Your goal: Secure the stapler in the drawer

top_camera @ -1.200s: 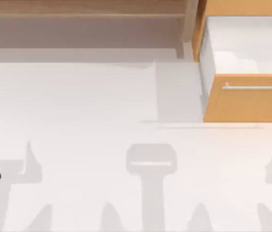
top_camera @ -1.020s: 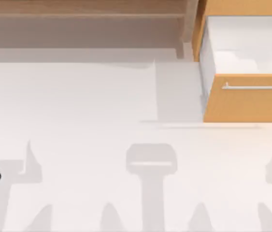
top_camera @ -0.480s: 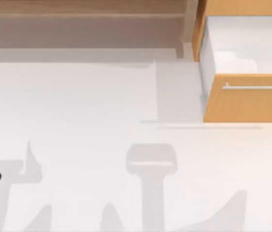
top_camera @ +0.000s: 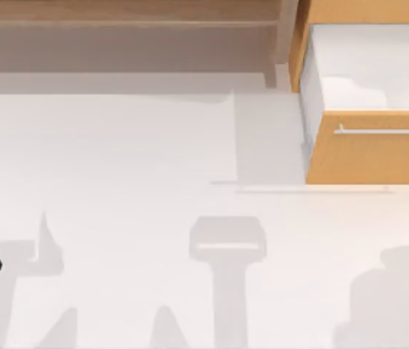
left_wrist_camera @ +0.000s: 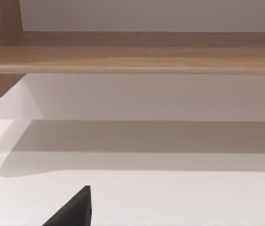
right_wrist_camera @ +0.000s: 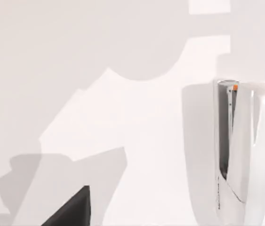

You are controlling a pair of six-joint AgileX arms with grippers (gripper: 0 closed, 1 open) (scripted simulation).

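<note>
Standing open at the table's far right, the boxy orange-brown wooden drawer (top_camera: 370, 149) with white walls holds no stapler, while the pale silver-white stapler (right_wrist_camera: 238, 150) lies ungrasped on the table below the right gripper, whose grip I cannot tell.

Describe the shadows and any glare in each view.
Top view: soft grey arm shadows lie across the white table, a broad one at lower right; the drawer is evenly lit. Left wrist view: a shelf shadow bands the surface. Right wrist view: the glossy stapler nearly blends into the table.
</note>
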